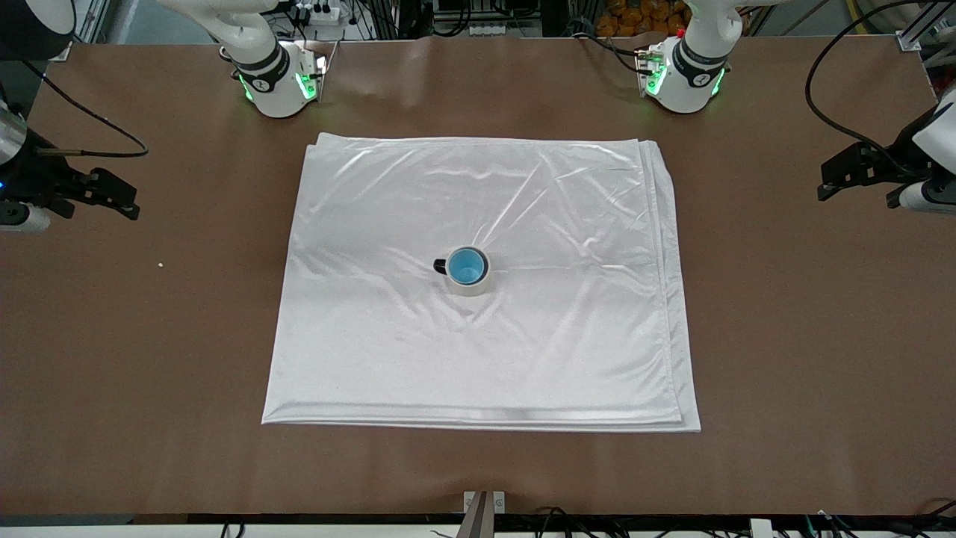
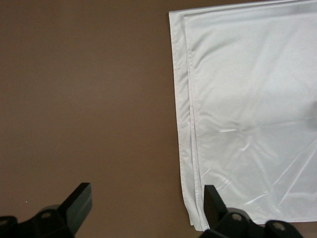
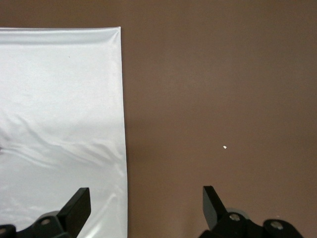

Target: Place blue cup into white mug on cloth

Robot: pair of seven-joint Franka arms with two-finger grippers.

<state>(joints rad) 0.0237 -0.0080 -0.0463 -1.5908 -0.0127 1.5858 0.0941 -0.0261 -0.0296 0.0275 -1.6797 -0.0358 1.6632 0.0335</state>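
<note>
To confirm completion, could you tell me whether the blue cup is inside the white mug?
Inside: the blue cup sits upright within the white mug.

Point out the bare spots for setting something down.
Cloth lies bare all round the mug, which holds the blue cup. Brown table is bare at both ends of the cloth. Crowded only at the mug.

Robot lab bench — not a home or kitchen.

Two white arm bases (image 1: 280,78) with green lights bolted along one edge of a brown-covered table (image 1: 784,336); black cables (image 1: 836,82) trail over it, a power strip (image 1: 314,11) and aluminium framing (image 1: 915,30) stand past the edge, a camera mount (image 1: 482,512) sits at the other edge — staged white cloth (image 1: 478,359) laid square in the middle, test-rig look.
</note>
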